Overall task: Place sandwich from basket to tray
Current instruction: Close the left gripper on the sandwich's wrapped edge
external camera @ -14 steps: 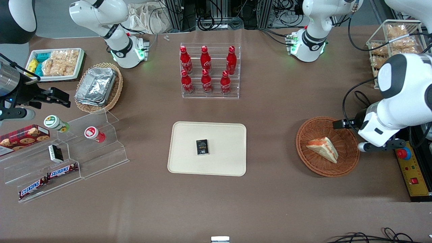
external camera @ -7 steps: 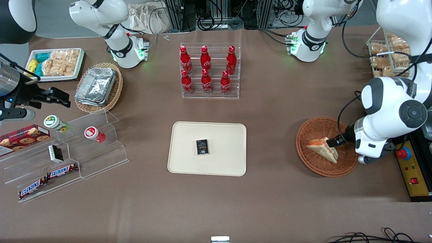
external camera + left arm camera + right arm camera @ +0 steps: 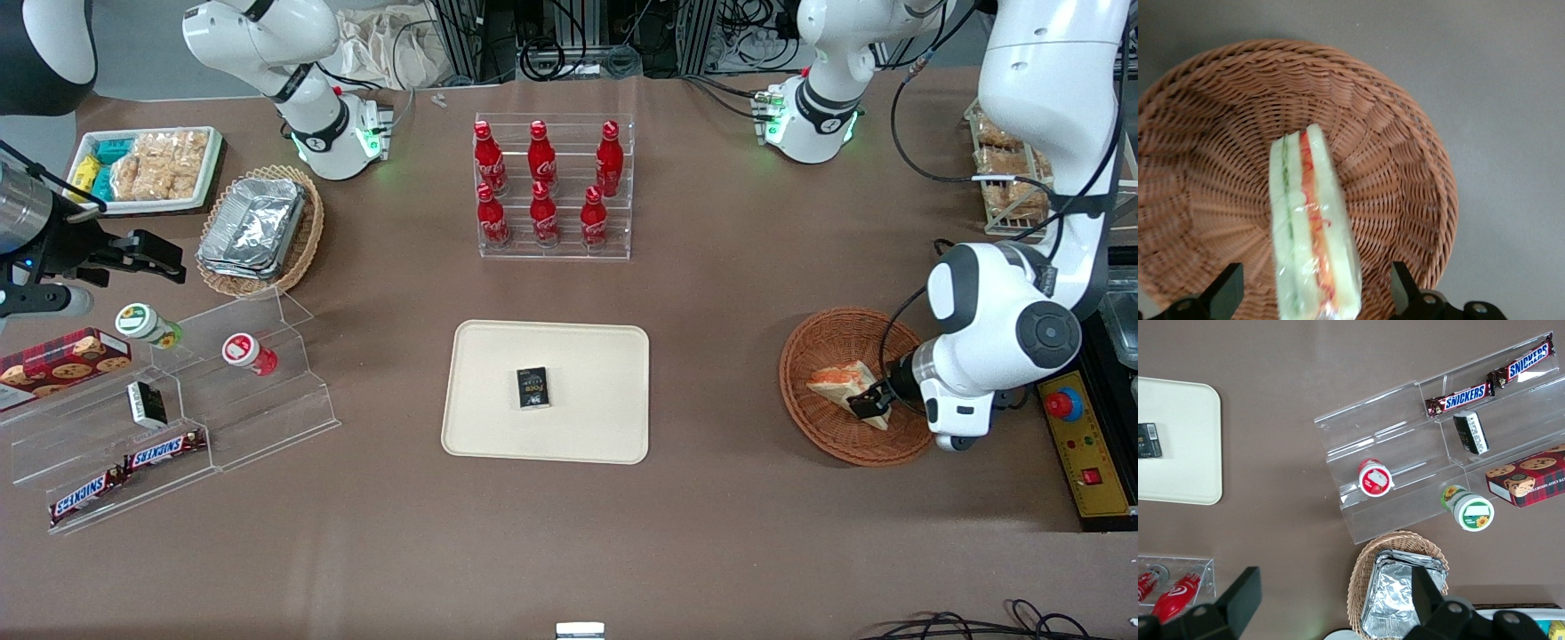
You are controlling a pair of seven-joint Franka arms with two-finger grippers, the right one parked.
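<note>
Pincer point(image 3: 869, 405) of the left arm hangs low over the basket point(image 3: 822, 342), its fingers point(image 3: 1228, 290) spread apart on both sides of the sandwich point(image 3: 836, 379).
Nothing is gripped: the sandwich lies inside the basket, near the worktop edge at the working arm's end. At the worktop's middle the tray point(image 3: 582, 351) carries a small black box point(image 3: 532, 388).

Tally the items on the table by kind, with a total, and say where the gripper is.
Cola bottles: 6
Snickers bars: 2
Lidded cups: 2
Wicker baskets: 2
Sandwich: 1
Cream tray: 1
Black packet on tray: 1
Cookie box: 1
Total: 16
Gripper: over the sandwich, jaws open.
</note>
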